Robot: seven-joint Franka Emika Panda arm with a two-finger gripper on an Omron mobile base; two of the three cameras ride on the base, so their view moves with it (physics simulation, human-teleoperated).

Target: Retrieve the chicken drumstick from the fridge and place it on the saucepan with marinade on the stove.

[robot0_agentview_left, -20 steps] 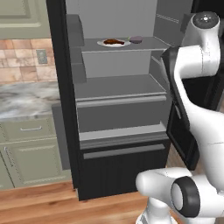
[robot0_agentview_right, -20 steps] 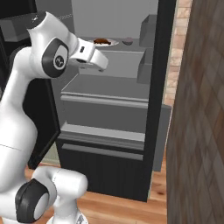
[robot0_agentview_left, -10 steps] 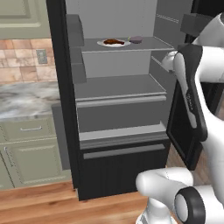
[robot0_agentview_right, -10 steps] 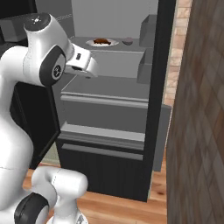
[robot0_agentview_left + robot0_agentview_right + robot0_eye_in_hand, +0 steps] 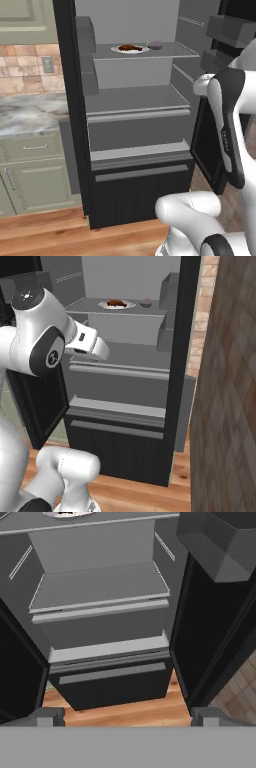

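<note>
The fridge (image 5: 67, 100) stands with both doors open, its grey shelves showing. On its upper shelf lies a white plate with the chicken drumstick (image 5: 129, 47) (image 5: 116, 303), a small reddish-brown lump. A dark purple rounded item (image 5: 156, 45) sits just right of the plate. My gripper (image 5: 127, 714) is open with nothing between its widely spread fingertips. It hangs in front of the fridge, lower than the plate's shelf, and looks at the middle shelf and drawers (image 5: 100, 587). The plate's edge just shows at the top of the hand view. The saucepan and the stove are out of view.
The open right fridge door (image 5: 210, 150) with its bins stands close behind my arm. A marble counter (image 5: 25, 115) over green cabinets (image 5: 35, 170) lies left of the fridge. A brick wall (image 5: 225, 406) rises on the right. Wooden floor runs along the front.
My hand has dropped from near the upper shelf's height to about the middle shelf, and the elbow has swung down and out. The gripper stayed open. Plate and drumstick have not moved.
</note>
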